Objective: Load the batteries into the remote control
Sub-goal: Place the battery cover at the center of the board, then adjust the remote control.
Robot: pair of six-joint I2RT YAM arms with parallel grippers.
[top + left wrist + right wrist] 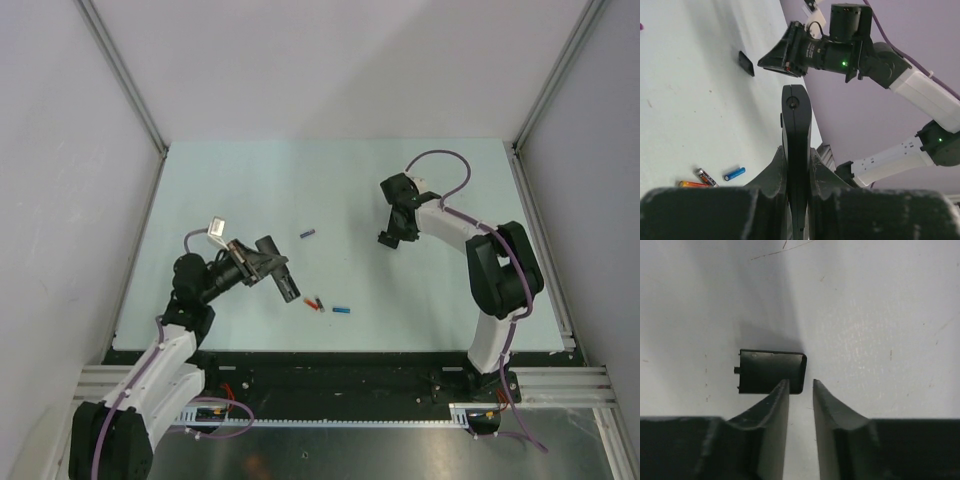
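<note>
Left to right, on the pale table (240, 190). At your left, the left gripper (270, 262) is clamped on the remote control (796, 120). Its fingers press both flat faces, and the bar stands out beyond the fingertips, raised off the table. Just right of the remote's far end, three batteries lie close together: a red-orange battery (311, 301), a dark banded battery (706, 177) touching or nearly touching it, and a blue battery (342, 309) slightly apart. A second blue battery (308, 234) lies alone, farther back. At your right, well apart from the batteries, the right gripper (801, 384) points down with its jaws at a narrow gap and nothing held. A small black flat piece (765, 371) lies on the table there, its right edge showing in the gap. You cannot tell whether the fingertips touch it.
</note>
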